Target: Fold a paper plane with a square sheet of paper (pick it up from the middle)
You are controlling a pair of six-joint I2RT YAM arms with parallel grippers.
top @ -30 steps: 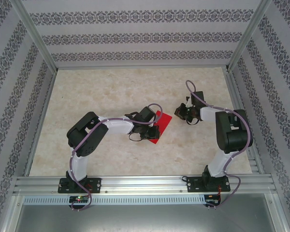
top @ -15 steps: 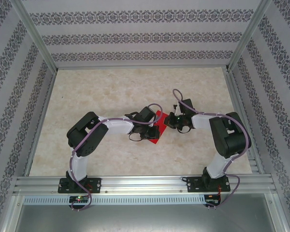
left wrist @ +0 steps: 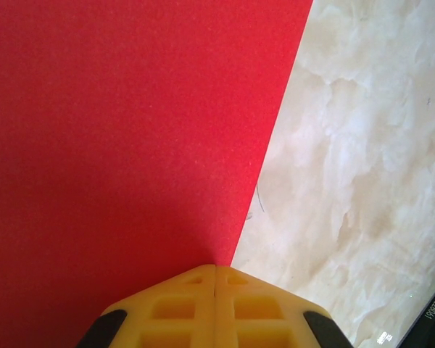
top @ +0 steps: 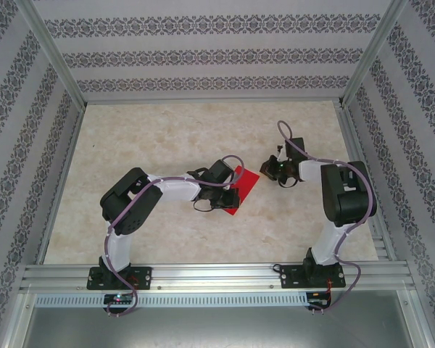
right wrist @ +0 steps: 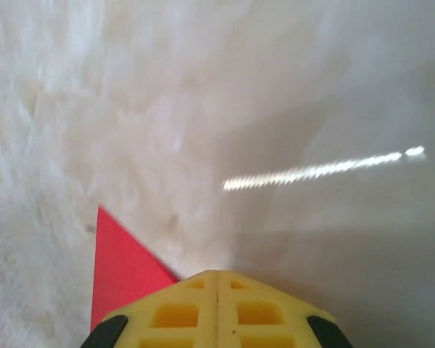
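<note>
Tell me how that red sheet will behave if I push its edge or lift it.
The red sheet looks thin and lies flat, so it would probably flop if lifted by one edge. On the smooth table it will likely slide when pushed. With a plain, unmarked surface, it probably creases easily.

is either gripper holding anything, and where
The right gripper holds nothing. The left gripper, jaws shut, meets the red paper sheet at its edge; gripped or pressed, cannot tell.
</note>
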